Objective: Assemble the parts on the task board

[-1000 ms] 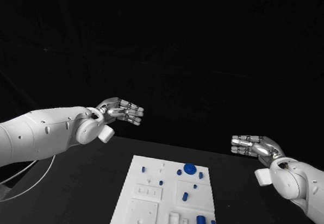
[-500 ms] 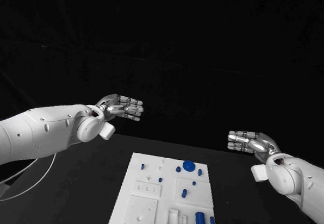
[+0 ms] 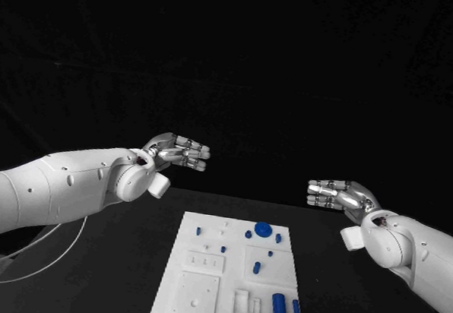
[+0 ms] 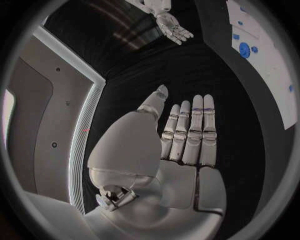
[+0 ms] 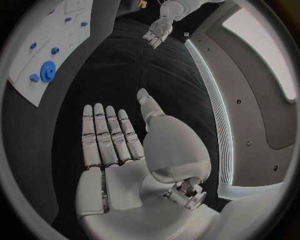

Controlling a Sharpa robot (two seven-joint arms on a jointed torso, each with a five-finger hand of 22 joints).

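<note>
Head view is showing us both hands raised above the far end of the bench (image 3: pixel 114 266), well apart from the board (image 3: pixel 230 275) lying flat between our arms. Our left hand (image 3: pixel 179 153) is hanging over the bench's far left side, and our right hand (image 3: pixel 338 194) is hanging over the far right, each with fingers pointing inward toward the other. Both are holding nothing: the wrist views are showing the left hand (image 4: pixel 181 135) and the right hand (image 5: pixel 115 135) with fingers stretched out straight and lying side by side, thumbs standing off, so we are calling them open.

The parts are sitting on the board. A gear (image 3: pixel 263 227) is lying near its far edge, with small pegs (image 3: pixel 249 235) just beside it, another small part (image 3: pixel 258 266) is resting mid-board, and a larger cylinder (image 3: pixel 279 305) is lying near the close right corner with a slimmer bar (image 3: pixel 296 310) just beside it. We cannot tell from here which are already seated in their sockets.

We are judging this as a ready pose: hands are being kept high and to either side, so the head camera is getting an unblocked look at the board. Assembly looks barely begun. Our next move is likely calling for one hand to come down toward a loose part.
</note>
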